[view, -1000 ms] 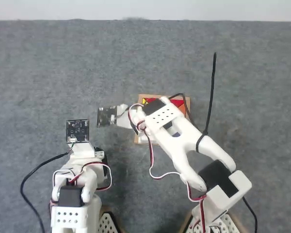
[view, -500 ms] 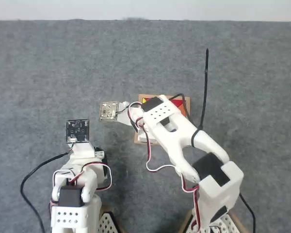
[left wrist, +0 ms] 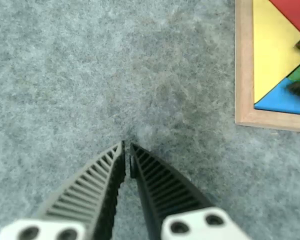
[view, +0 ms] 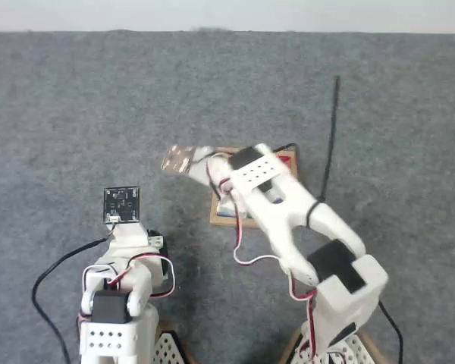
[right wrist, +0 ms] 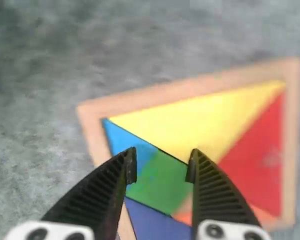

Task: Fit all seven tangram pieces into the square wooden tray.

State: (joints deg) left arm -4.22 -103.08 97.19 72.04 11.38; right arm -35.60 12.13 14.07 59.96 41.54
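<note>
Tangram pieces lie in the square wooden tray [view: 214, 217], which sits on the grey-covered table [view: 76, 98] just right of the middle in the high view, largely under the right arm [view: 288, 220]. From the right wrist view, the tray's rim [right wrist: 89, 131] frames a large yellow triangle [right wrist: 200, 122] that shares a long edge with a large red triangle [right wrist: 250, 155]. A light blue piece [right wrist: 121, 142] fills the corner beside the yellow one, a green piece [right wrist: 157, 186] lies next to it, and a dark blue piece [right wrist: 150, 220] and an orange piece [right wrist: 184, 216] sit past the green. All of these lie flat and close against each other inside the rim; how many pieces are in the tray cannot be told, since part of it is hidden.

The right fingers [right wrist: 117, 185] hang above the tray, spread moderately apart with nothing between them, the green piece showing in the gap.

The left arm [view: 121, 273] is folded back near its base, well apart from the tray. The left fingers [left wrist: 110, 175] are pressed nearly together and hold nothing, their tips over bare grey table. In that view the tray's corner [left wrist: 244, 75] shows farther off with the yellow, red, blue and green pieces in it. A black cable [view: 331, 136] rises beside the tray.
</note>
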